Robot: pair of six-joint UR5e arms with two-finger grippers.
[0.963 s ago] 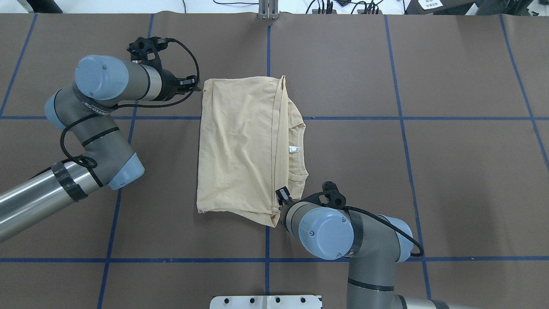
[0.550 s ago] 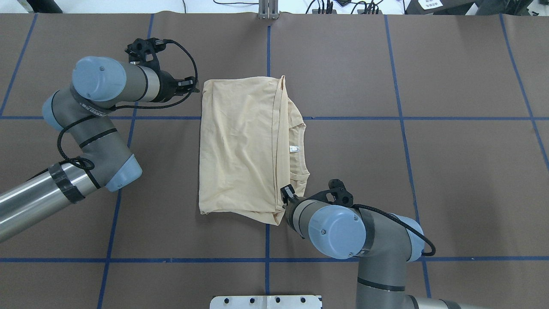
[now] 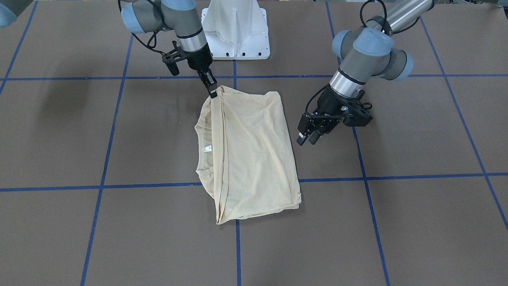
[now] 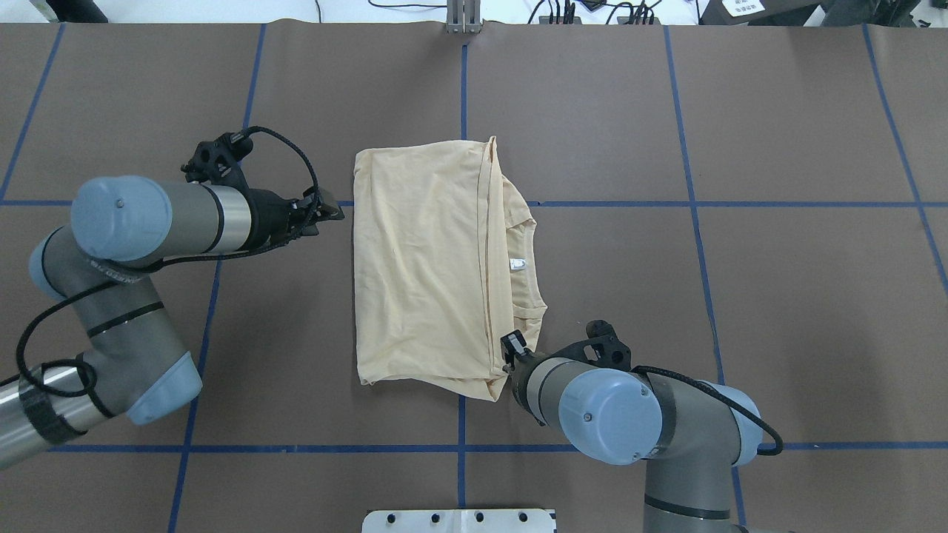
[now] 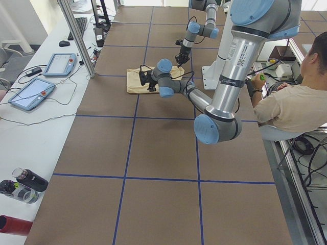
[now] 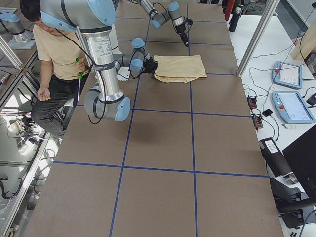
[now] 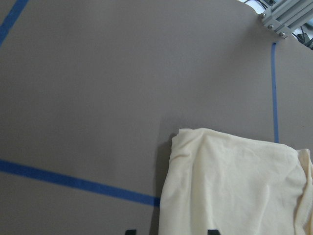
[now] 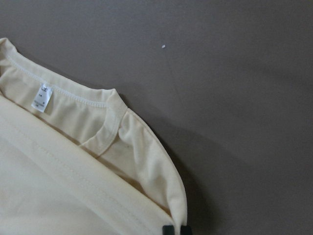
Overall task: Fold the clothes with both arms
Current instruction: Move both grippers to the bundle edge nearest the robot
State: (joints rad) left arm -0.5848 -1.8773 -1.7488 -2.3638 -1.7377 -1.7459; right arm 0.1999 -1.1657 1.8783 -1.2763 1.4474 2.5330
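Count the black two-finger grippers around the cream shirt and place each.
2. The left black two-finger gripper hangs open beside the pale cream-yellow jersey shirt, apart from it; the right gripper pinches the shirt's corner nearest the robot.

We record a brown table (image 4: 815,111) gridded with blue tape (image 4: 740,203); beyond the left gripper (image 4: 332,209), a white bench (image 5: 30,127) holding tablets (image 5: 60,64), bottles (image 5: 30,179).

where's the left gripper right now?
Overhead view, left half: the left gripper is open just off the shirt's view-left edge, toward its far end, over the blue tape line, not touching it.
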